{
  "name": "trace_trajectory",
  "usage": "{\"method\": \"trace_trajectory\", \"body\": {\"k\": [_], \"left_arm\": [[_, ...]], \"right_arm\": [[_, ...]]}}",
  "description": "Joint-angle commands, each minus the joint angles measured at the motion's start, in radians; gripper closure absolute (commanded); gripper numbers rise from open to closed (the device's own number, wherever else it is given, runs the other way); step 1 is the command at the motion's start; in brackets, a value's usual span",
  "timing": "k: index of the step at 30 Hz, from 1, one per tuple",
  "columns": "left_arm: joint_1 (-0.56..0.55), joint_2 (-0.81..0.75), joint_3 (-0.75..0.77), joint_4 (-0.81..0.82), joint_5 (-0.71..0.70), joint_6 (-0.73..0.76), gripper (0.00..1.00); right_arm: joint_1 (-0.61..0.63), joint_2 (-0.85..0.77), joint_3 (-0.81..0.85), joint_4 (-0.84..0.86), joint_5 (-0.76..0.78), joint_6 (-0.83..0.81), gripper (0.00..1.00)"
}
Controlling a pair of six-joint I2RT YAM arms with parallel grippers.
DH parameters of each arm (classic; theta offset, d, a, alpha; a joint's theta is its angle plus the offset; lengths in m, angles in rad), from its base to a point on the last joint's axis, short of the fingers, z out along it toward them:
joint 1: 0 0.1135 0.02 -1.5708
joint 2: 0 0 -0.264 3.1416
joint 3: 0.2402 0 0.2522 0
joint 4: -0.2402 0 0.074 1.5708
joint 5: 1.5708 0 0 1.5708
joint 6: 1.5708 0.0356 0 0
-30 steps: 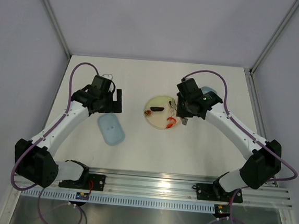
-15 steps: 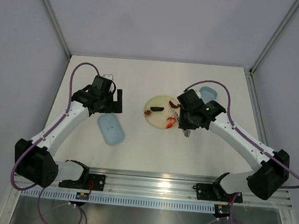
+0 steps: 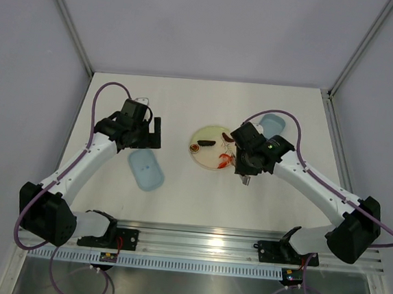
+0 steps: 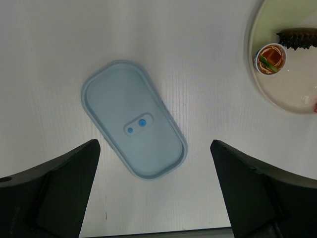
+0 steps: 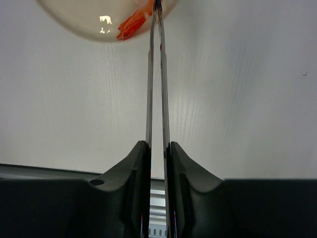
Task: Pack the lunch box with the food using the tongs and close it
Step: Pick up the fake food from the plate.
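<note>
– On the table (image 3: 186, 105), how far along is the packing?

– Barely begun, I'd judge. The left arm hangs over the lid (image 4: 133, 126), which lies flat on the table well apart from the lunch box (image 3: 273, 123); the left gripper (image 3: 152, 131) has its jaws spread wide and holds nothing.

– And the box?

– It sits beyond the right arm, half hidden, uncovered. I can't see into it properly.

– The food?

– On the plate (image 3: 206, 158): a dark brown piece (image 4: 297, 37), a small round one (image 4: 270, 57), and a red shrimp (image 5: 132, 21) near the rim.

– What has the tongs?

– The right gripper (image 5: 157, 146) is clamped on the tongs (image 5: 150, 89), squeezing the two blades nearly together. Their tips reach the shrimp, but whether they pinch it I cannot tell.

– So what's left?

– Carrying each piece over, then fitting the lid.
</note>
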Motion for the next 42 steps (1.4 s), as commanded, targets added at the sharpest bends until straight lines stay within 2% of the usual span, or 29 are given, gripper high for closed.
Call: {"method": "trace_trajectory", "body": {"k": [1, 14, 23, 26, 31, 42], "left_arm": [[-0.006, -0.010, -0.001, 0.028, -0.015, -0.001, 0.01], [-0.009, -0.016, -0.005, 0.023, -0.017, -0.003, 0.01], [-0.009, -0.008, -0.004, 0.029, -0.011, -0.004, 0.01], [-0.014, -0.002, 0.001, 0.034, -0.009, -0.007, 0.01], [-0.018, 0.007, 0.007, 0.032, -0.010, -0.006, 0.01], [-0.037, 0.019, 0.016, 0.029, -0.020, -0.007, 0.01]], "right_arm": [[0.017, 0.016, 0.008, 0.035, 0.002, 0.006, 0.71], [0.023, 0.156, 0.119, 0.121, -0.032, -0.055, 0.71], [0.044, 0.072, 0.117, 0.061, 0.063, -0.004, 0.71], [0.063, 0.026, 0.090, 0.048, 0.077, 0.031, 0.69], [0.098, -0.037, 0.026, 0.060, 0.051, 0.086, 0.56], [0.156, 0.027, 0.021, 0.078, 0.047, 0.103, 0.53]]}}
